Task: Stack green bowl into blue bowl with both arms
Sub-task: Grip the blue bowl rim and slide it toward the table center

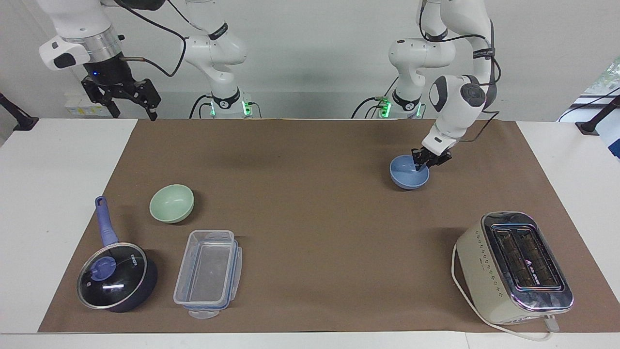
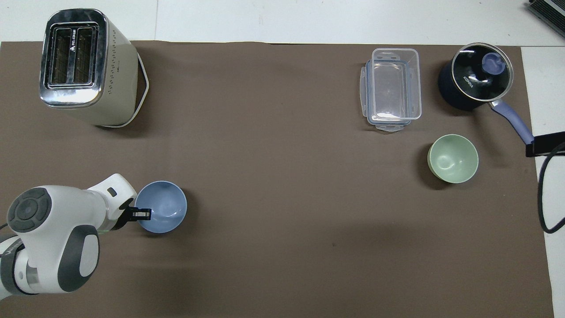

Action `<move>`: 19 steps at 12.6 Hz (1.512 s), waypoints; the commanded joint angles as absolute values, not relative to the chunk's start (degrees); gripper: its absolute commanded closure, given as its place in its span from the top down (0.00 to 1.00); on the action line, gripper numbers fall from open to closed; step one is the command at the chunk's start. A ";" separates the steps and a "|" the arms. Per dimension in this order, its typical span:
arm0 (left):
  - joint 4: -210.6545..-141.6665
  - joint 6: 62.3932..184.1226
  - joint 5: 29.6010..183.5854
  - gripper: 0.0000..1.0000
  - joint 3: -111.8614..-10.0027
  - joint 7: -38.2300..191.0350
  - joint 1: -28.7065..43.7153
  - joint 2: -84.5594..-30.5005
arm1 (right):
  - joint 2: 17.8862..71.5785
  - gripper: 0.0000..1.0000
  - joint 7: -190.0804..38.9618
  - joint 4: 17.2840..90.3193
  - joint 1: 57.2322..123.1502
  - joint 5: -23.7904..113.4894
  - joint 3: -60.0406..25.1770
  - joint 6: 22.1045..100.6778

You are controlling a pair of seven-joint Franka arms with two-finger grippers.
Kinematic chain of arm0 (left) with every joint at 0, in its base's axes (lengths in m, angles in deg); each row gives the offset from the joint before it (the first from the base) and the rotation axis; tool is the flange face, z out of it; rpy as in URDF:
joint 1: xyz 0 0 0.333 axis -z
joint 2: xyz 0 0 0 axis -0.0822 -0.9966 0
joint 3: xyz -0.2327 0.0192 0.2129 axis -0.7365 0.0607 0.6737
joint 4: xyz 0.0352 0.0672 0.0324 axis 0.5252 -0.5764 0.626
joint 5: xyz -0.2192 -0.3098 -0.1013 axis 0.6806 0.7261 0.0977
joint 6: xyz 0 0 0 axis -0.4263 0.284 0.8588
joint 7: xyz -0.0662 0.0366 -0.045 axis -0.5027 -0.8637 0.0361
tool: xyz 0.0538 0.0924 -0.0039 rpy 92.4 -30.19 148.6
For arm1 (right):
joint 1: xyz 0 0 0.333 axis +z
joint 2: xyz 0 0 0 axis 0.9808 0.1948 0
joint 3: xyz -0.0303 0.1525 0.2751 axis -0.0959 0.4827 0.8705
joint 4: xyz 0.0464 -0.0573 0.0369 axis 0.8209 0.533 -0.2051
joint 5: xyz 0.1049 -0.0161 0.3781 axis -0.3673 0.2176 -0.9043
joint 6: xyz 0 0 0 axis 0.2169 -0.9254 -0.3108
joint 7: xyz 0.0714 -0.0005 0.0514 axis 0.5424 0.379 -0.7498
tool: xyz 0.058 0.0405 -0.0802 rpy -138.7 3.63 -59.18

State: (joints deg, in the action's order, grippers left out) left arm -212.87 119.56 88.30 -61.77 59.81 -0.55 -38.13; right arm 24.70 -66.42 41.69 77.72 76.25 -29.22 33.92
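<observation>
The periwinkle-blue bowl (image 1: pixel 406 178) sits upright on the brown mat toward the left arm's end; it also shows in the overhead view (image 2: pixel 164 204). My left gripper (image 1: pixel 426 164) is down at the bowl's rim on the side toward the left arm's end, closing on that rim, one finger inside the bowl; it also shows in the overhead view (image 2: pixel 144 213). The pale mint-green bowl (image 1: pixel 171 203) sits upright and alone toward the right arm's end, also in the overhead view (image 2: pixel 453 158). My right gripper (image 1: pixel 127 103) waits open, raised high over the table's edge at the right arm's end.
A cream toaster (image 1: pixel 514 267) with its cord stands farther from the robots than the blue bowl. A clear plastic container (image 1: pixel 208 272) and a dark lidded pot (image 1: pixel 115 282) with a blue handle lie farther from the robots than the green bowl. The brown mat (image 1: pixel 310 218) covers the middle.
</observation>
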 commanded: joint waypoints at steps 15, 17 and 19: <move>-201.62 103.19 94.64 0.00 -62.20 64.81 1.00 -35.96 | 24.29 1.00 -65.63 41.98 77.36 75.09 -29.03 33.62; -201.43 103.96 94.64 0.00 -63.44 70.51 4.67 -35.96 | 24.29 1.00 -65.63 41.98 77.36 75.09 -29.03 33.62; -201.43 105.36 94.64 0.00 -63.53 75.78 9.50 -35.87 | 24.29 1.00 -65.63 41.98 77.36 75.09 -29.03 33.62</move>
